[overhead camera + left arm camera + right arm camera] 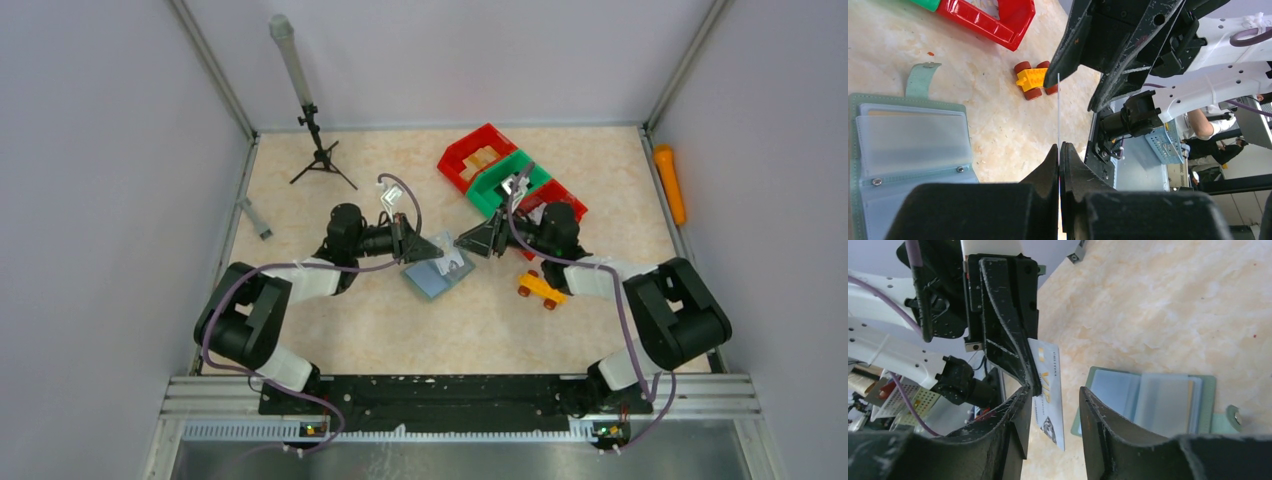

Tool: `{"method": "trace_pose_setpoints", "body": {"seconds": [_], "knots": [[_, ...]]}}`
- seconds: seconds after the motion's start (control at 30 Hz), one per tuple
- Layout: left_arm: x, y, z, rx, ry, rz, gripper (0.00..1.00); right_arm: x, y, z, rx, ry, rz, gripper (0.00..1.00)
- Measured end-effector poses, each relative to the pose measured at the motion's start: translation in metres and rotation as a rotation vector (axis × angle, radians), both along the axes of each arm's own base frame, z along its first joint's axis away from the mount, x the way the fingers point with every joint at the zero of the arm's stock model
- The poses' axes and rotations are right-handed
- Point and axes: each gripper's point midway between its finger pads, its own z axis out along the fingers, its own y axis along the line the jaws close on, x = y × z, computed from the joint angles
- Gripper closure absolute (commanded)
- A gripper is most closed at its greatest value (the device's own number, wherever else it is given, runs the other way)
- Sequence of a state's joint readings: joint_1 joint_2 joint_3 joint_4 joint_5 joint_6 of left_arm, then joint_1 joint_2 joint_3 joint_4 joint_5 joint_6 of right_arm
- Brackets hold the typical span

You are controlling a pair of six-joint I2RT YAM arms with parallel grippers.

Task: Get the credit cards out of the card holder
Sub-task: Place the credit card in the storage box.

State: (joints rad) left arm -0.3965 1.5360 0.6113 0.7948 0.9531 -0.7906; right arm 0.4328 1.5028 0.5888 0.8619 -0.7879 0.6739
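Held flat above the table [400, 330], a white card [1052, 370] is pinched by one long side by the left gripper [1059, 147]. Its long axis runs crosswise to the right gripper [1053, 395], whose jaws stand apart on either side of the free edge without clamping it. Just below them the card holder [438, 275] lies open; closing the right jaws looks like the coming move.
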Motion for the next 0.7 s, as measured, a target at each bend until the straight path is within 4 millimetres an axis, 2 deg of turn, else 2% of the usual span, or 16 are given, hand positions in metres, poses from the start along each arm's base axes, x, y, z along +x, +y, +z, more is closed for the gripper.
{"method": "trace_pose_setpoints", "body": {"seconds": [0.27,0.33,0.43,0.53,0.6,0.63,0.7], "knots": [[0.000,0.000,0.001,0.000,-0.013,-0.002,1.00,-0.014,0.008,0.004,0.028,-0.009,0.081,0.67],[-0.001,0.000,0.004,-0.003,-0.020,-0.004,1.00,-0.015,0.009,0.003,0.029,-0.009,0.090,0.72],[-0.002,0.000,0.008,-0.012,-0.037,-0.009,1.00,-0.017,0.011,0.002,0.030,-0.004,0.104,0.74],[-0.003,0.000,0.011,-0.018,-0.049,-0.019,0.97,-0.020,0.012,0.002,0.030,-0.002,0.117,0.86],[-0.004,0.000,0.012,-0.022,-0.052,-0.023,0.88,-0.020,0.012,0.002,0.030,-0.003,0.120,0.96],[-0.004,0.000,0.012,-0.023,-0.055,-0.026,0.78,-0.020,0.012,0.002,0.031,-0.003,0.121,1.00],[-0.003,0.000,0.013,-0.025,-0.061,-0.022,0.63,-0.022,0.012,0.002,0.033,-0.004,0.129,1.00]]}}
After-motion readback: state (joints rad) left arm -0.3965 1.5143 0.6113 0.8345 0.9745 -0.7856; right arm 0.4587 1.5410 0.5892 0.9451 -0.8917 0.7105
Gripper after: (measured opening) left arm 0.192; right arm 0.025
